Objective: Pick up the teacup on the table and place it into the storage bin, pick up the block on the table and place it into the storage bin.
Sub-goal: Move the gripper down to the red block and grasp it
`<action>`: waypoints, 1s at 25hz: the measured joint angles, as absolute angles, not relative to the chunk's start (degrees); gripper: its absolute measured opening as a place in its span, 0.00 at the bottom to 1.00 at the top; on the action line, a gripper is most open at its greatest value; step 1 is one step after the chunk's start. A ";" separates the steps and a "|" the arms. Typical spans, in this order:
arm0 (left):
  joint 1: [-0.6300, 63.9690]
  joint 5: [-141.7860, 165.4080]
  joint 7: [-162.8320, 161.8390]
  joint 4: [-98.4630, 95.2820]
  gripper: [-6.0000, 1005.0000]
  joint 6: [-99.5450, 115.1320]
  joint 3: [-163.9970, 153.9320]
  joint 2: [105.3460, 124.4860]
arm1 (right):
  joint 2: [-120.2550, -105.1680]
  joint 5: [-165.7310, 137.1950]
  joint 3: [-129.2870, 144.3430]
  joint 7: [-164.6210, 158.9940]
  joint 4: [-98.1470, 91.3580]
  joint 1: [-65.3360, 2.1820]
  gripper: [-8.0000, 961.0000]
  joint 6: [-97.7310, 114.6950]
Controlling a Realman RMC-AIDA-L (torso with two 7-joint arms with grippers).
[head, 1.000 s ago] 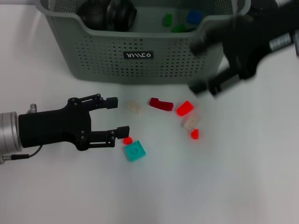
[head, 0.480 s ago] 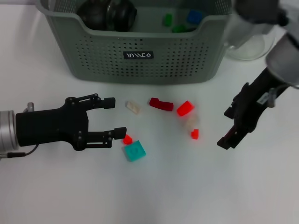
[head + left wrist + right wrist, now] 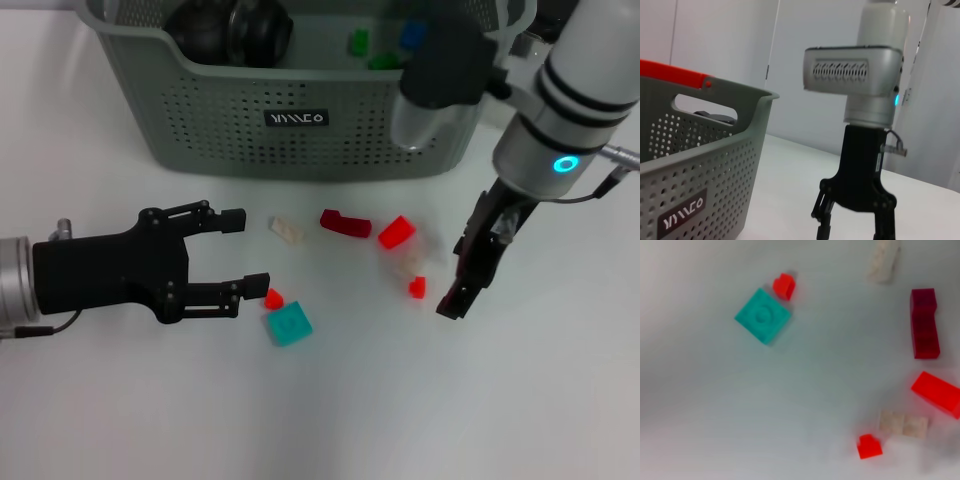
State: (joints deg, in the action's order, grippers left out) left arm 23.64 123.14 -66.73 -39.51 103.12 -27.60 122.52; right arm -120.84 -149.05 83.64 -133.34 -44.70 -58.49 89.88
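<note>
Evidently the right gripper (image 3: 460, 285) hangs empty with jaws parted just beside the small red block (image 3: 417, 288), probably lining up a pick; its arm reaches steeply down. Well apart, the left gripper (image 3: 247, 251), also spread wide, is held well above the surface (image 3: 330, 410). Behind stands the storage bin (image 3: 290, 120).

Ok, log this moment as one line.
left end effector: open, near small red block | right end effector: above table by red block | storage bin: holds blocks
</note>
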 joint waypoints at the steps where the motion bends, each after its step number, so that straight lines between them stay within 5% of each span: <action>1: 23.64 123.14 -66.73 -39.41 0.84 103.10 -27.59 122.52 | -120.89 -148.75 84.12 -133.42 -44.09 -58.75 0.95 89.08; 25: 23.45 123.14 -66.69 -39.15 0.84 102.71 -27.61 122.70 | -121.02 -139.98 94.22 -135.10 -39.39 -59.28 0.95 79.89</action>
